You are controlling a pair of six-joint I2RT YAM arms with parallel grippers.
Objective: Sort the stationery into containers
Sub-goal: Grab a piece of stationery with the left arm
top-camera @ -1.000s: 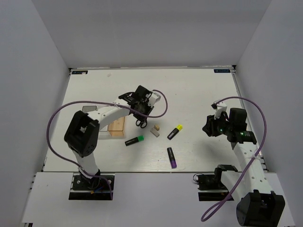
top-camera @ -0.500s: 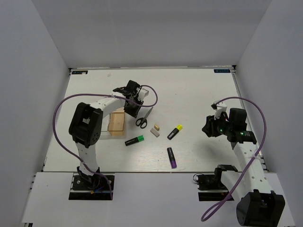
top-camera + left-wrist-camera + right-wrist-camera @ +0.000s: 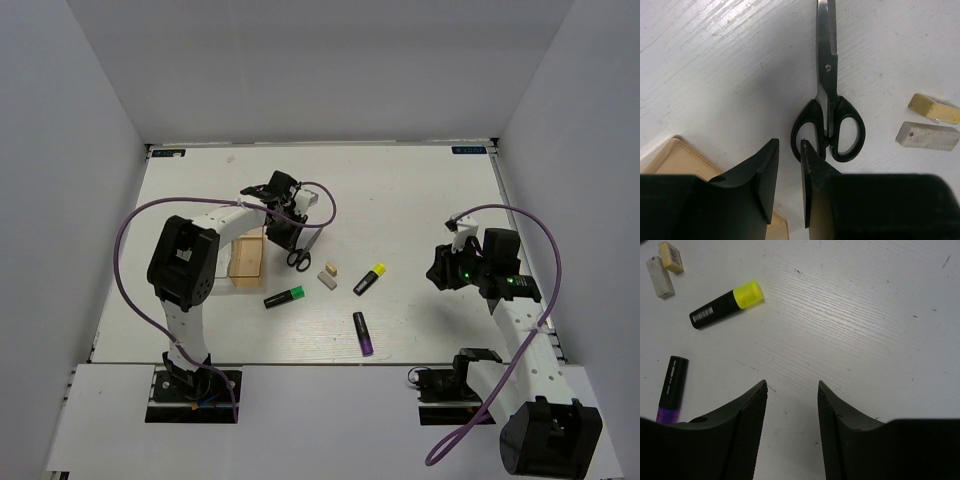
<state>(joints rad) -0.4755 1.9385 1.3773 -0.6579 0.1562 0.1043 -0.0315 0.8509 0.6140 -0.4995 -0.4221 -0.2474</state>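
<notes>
Highlighters (image 3: 285,297) and erasers (image 3: 328,279) are lying loose at 4 o'clock from the wooden box (image 3: 246,261), while the left gripper (image 3: 789,170), narrowly parted and empty beside scissors (image 3: 829,117), is needing to widen and straddle one squarely, the right gripper (image 3: 792,410) hanging half-open.

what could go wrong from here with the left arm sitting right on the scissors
1. The left gripper, jaws only narrowly parted, hangs at the handle of the scissors. A sideways move could snag them and sweep them into the erasers.
2. The beige eraser and grey-white eraser lie close together, so picking one may knock the other.
3. The tan box is right beside the gripper, so a low swing might shove it.
</notes>
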